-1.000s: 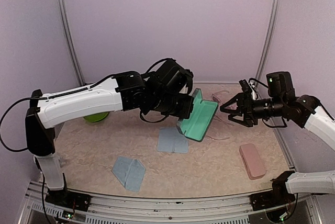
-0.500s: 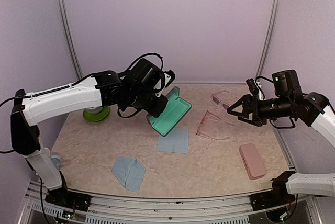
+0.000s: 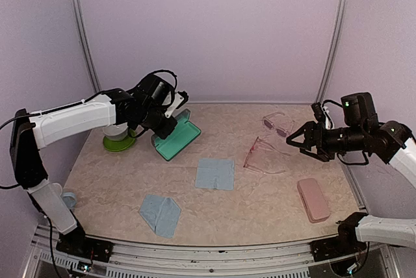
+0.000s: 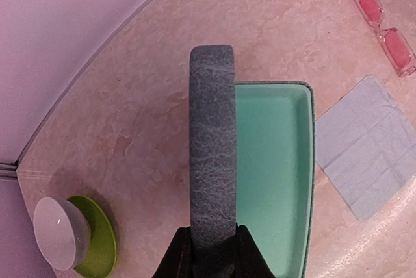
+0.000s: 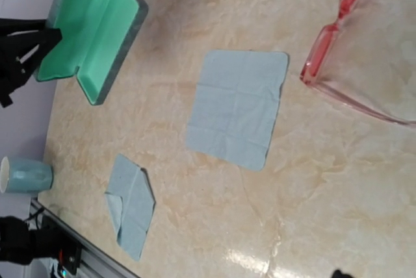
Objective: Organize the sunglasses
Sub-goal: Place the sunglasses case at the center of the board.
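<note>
Holding open green case (image 3: 177, 138) by lid near far-left corner of table (image 3: 260, 206): left gripper (image 3: 162, 121), jaws clamped on it; right gripper (image 3: 305, 143), jaws spread, empty, near right edge; red-framed sunglasses (image 3: 259, 156) lie beside it; pale pair (image 3: 276, 123) toward far-right corner. Next, probably: set case down, fetch red pair.

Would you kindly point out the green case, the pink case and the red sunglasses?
green case (image 3: 179, 141), top view, on its green lining
pink case (image 3: 313, 200), top view, middle of its lid
red sunglasses (image 3: 252, 153), top view, on the front frame

Bright even light; soft shadows; glare on tabletop (image 5: 250, 258); focus sharp.
</note>
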`<state>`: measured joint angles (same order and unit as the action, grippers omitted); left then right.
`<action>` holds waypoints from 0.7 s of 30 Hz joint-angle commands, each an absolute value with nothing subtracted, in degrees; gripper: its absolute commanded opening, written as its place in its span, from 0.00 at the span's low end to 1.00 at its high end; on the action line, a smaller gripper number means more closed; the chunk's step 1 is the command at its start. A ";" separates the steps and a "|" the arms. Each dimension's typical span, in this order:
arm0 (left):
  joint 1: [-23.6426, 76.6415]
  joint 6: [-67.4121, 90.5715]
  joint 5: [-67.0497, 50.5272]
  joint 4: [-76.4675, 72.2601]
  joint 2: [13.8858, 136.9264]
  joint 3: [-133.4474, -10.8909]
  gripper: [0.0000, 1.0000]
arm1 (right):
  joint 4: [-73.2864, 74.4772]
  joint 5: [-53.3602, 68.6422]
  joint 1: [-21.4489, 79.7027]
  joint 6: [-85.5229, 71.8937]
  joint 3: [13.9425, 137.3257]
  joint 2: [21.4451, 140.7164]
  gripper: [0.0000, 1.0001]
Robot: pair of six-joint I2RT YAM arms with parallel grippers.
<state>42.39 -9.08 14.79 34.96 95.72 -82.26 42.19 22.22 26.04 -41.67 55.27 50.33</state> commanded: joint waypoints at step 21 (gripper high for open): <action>31.93 -25.99 2.60 20.10 103.10 -75.30 0.03 | 42.74 14.83 25.40 -49.66 52.13 43.15 0.80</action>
<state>33.34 -24.21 6.55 23.97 102.43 -75.99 42.87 16.10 25.96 -48.64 52.71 43.79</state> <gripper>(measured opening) 0.171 0.802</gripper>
